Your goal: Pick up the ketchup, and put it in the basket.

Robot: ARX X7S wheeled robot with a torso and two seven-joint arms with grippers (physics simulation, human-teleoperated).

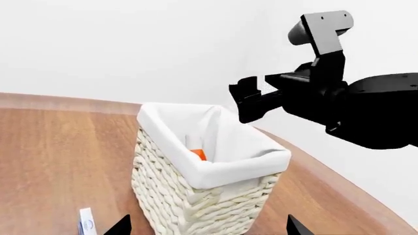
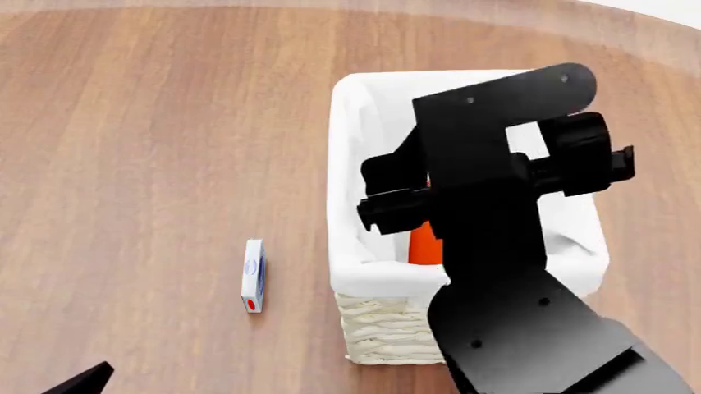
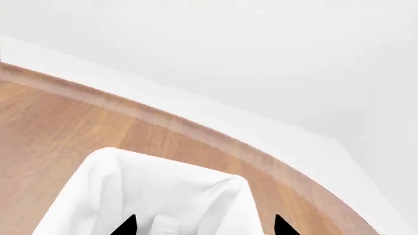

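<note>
- The basket (image 1: 196,196) is a tall, boxy cream wicker thing with a white cloth liner folded over its rim. It's sitting upright on the wooden tabletop, open at the top.
- The ketchup (image 1: 198,154) is already down inside the basket. All you can really see is a bit of its orange-red body peeking out against the white liner, plus what looks like its white cap in the right wrist view, so its exact tilt is hard to call.

Wooden table (image 2: 143,123), wicker basket (image 2: 383,328), small box (image 2: 253,276) beside it
</note>
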